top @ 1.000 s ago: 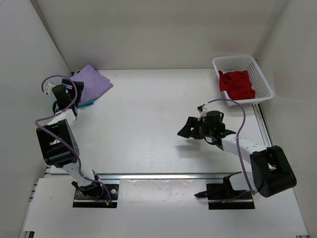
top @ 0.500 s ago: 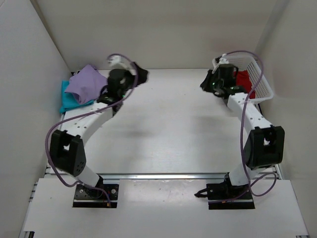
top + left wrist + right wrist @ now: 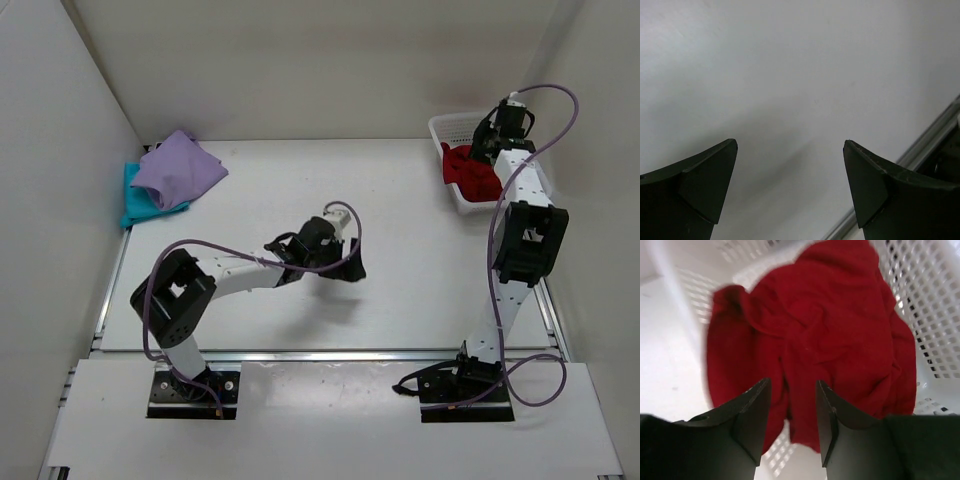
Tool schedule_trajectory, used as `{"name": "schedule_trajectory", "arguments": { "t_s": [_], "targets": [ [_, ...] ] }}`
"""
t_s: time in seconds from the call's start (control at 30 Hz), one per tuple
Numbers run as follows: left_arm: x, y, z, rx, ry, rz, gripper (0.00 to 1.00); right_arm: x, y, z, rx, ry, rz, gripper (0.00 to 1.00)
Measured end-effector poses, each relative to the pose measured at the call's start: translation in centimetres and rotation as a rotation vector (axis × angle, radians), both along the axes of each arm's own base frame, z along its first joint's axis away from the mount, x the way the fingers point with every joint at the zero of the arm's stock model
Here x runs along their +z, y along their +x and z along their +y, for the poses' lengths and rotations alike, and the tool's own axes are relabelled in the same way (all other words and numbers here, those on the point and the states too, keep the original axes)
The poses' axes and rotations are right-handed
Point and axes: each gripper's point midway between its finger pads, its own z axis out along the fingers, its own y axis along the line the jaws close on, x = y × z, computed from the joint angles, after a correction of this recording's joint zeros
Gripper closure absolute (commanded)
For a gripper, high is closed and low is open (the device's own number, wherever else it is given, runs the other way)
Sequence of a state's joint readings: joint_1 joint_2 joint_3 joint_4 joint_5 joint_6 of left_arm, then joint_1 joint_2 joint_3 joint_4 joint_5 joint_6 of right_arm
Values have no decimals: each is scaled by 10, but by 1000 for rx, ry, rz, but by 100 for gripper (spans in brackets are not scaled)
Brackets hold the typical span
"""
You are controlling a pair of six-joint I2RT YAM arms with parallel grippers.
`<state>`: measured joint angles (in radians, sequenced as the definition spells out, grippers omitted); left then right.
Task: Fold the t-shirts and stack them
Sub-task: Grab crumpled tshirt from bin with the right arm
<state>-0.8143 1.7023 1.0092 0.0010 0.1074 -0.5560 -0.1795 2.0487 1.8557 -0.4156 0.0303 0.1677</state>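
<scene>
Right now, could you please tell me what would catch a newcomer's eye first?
A crumpled dark red t-shirt lies in the white mesh basket at the far right corner, the right tool poised open above it. At far left, a lavender t-shirt lies on a teal t-shirt.

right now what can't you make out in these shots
- Teal t-shirt: top view, mostly under the lavender t-shirt, so its fold is hidden.
- Dark red t-shirt: top view, partly behind the right arm; right wrist view, lower edge behind the fingers.
- Right hand: right wrist view, unclear whether it pinches cloth or hangs above it.
- White basket: right wrist view, cut off by the frame edges.
</scene>
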Motion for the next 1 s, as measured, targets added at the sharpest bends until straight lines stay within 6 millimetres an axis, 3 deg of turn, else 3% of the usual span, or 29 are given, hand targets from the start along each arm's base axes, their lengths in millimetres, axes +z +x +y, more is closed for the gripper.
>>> {"name": "schedule_trajectory", "arguments": {
  "t_s": [0.17, 0.33, 0.4, 0.53, 0.7, 0.97, 1.0],
  "targets": [
    [-22, -56, -11, -132, 16, 50, 1, -61, 2, -29, -33, 51, 105, 50],
    [-27, -67, 3, -140, -9, 68, 1, -90, 5, -56, -55, 84, 153, 46],
    [-27, -65, 4, -135, -18, 73, 1, -93, 18, -59, -46, 73, 155, 46],
    [-23, -60, 3, -128, -41, 67, 1, -94, 44, -48, -7, 52, 143, 64],
    [-19, -57, 1, -126, -66, 69, 1, -97, 53, -30, 51, 84, 137, 100],
    [-21, -59, -1, -131, -79, 87, 2, -86, 48, -36, 50, 128, 133, 99],
    [-21, -58, -1, -131, -82, 88, 2, -80, 47, -35, 52, 129, 125, 85]
  ]
}}
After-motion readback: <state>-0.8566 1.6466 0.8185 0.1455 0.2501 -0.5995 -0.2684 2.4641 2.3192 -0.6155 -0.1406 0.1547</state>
